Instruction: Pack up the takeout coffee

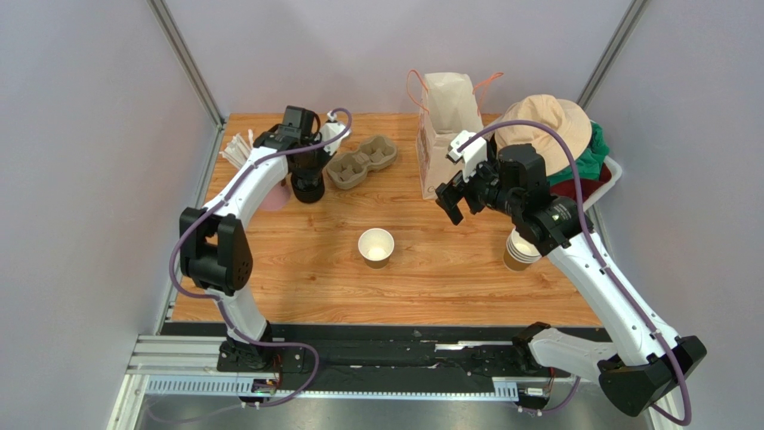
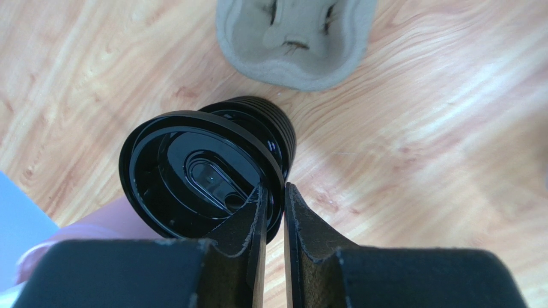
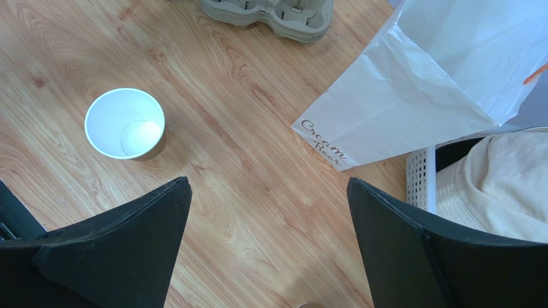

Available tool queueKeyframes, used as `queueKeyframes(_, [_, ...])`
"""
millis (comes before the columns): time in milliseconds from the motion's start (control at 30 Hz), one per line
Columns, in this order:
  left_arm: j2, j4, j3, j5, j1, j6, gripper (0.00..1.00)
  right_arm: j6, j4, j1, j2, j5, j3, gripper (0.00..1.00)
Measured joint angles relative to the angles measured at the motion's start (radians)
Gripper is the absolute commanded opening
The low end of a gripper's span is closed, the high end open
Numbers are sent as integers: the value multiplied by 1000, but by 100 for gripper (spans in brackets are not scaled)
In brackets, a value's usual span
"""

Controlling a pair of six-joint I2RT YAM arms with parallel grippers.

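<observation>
The takeout coffee cup (image 1: 376, 246), kraft-brown outside and white inside, stands lidless and upright mid-table; it also shows in the right wrist view (image 3: 124, 124). My left gripper (image 1: 306, 172) is at the back left, shut on the rim of one black lid (image 2: 193, 173), which it holds tilted just over the pile of black lids (image 2: 273, 122). My right gripper (image 1: 457, 199) hovers open and empty in front of the white paper bag (image 1: 447, 130), to the right of the cup. In its wrist view the fingers (image 3: 268, 183) stand wide apart over bare wood.
A grey pulp cup carrier (image 1: 363, 161) lies right of the lid pile. A stack of lidless brown cups (image 1: 520, 251) stands under my right forearm. A hat (image 1: 547, 125) lies on a white basket (image 3: 421, 179) at the back right. A pink cup stands by the lids.
</observation>
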Motion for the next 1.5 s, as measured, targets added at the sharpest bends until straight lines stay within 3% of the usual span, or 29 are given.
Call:
queueKeyframes(133, [-92, -87, 77, 116, 2, -6, 3, 0, 6, 0, -2, -19, 0, 98])
queueKeyframes(367, [-340, -233, 256, 436, 22, -34, 0, 8, -14, 0, -12, -109, 80, 94])
queueKeyframes(533, [-510, -221, 243, 691, 65, -142, 0, 32, -13, 0, 20, -229, 230, 93])
queueKeyframes(600, [-550, -177, 206, 799, 72, -219, 0, 49, -9, 0, 55, -282, 293, 97])
queueKeyframes(800, [-549, 89, 103, 1077, 102, -588, 0, 76, 6, 1, 176, -455, 438, 99])
queueKeyframes(967, [-481, 456, 2, 1214, 159, -1012, 0, 60, 5, 14, 210, -534, 459, 98])
queueKeyframes(1233, [-389, 942, -100, 1268, 172, -1508, 0, 16, -12, 101, 271, -560, 532, 92])
queueKeyframes(1500, [-312, 1177, -21, 1266, 172, -1791, 0, -11, -27, 222, 422, -483, 728, 89])
